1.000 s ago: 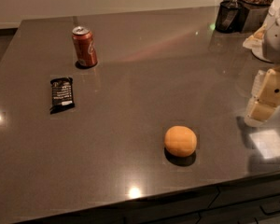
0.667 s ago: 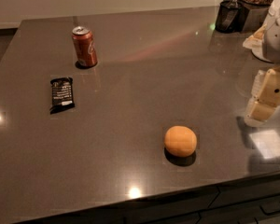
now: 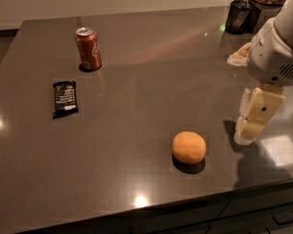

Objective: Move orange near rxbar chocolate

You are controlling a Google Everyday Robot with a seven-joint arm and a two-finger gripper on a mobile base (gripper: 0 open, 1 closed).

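Three items noted on desk (image 3: 151, 82), orange (image 3: 189, 147) near front edge, rxbar chocolate (image 3: 65, 98) by left edge, soda can (image 3: 89, 48) behind it, pincer (image 3: 248, 130) held at right edge, grip state open.

1 orange (image 3: 189, 147), 1 rxbar choc (image 3: 65, 98), 1 soda can (image 3: 89, 48), 1 claw (image 3: 249, 128) at far right

I can read none of the white lettering on the rxbar chocolate (image 3: 65, 98). My gripper (image 3: 248, 129) hangs right of the orange (image 3: 189, 147).
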